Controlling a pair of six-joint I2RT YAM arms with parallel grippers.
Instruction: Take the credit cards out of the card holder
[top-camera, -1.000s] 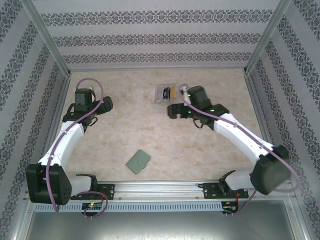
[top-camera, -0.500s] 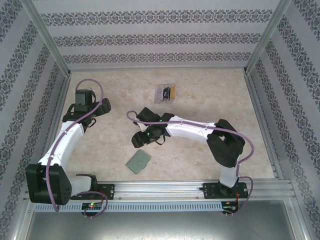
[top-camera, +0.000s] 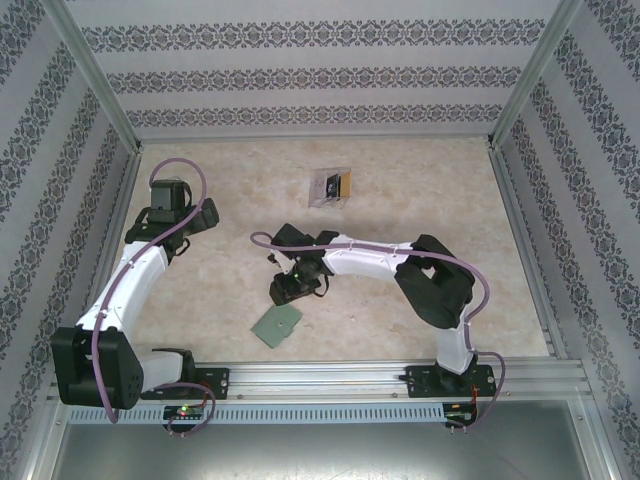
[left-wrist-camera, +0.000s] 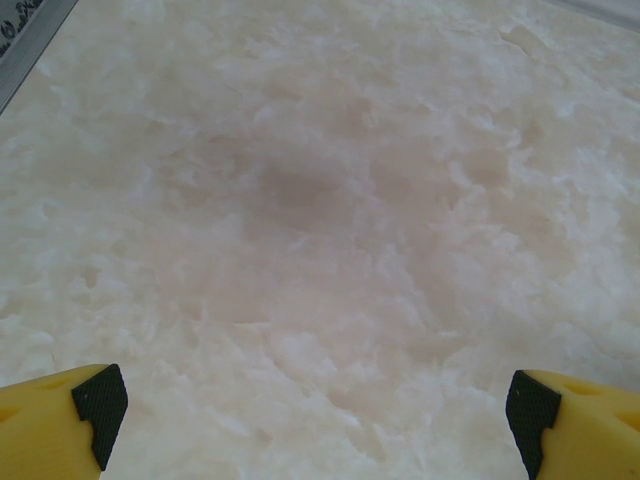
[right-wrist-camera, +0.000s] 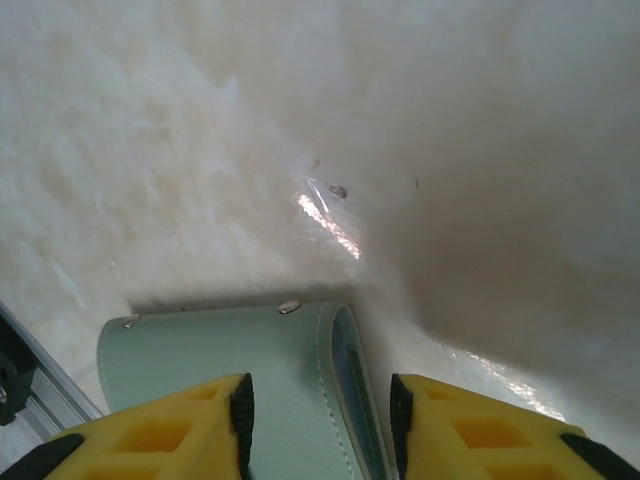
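Note:
The card holder, a small grey-green wallet, lies closed on the table near the front edge. My right gripper hangs just over its far corner. In the right wrist view the card holder fills the lower left, and its stitched open side with blue lining runs between the fingers. The right gripper is open at a narrow width: one pad is over the wallet's top, the other beside it over the table. The credit cards are hidden. My left gripper is far off at the left, and in its own view the left gripper is wide open over bare table.
A clear plastic tray with black and orange contents stands at the back middle. Patterned walls close in the table on three sides. A metal rail runs along the front, just in front of the card holder.
My right arm has swung from beside the clear tray at the back down to the card holder at the front, and its jaws have narrowed. The left arm has not moved.

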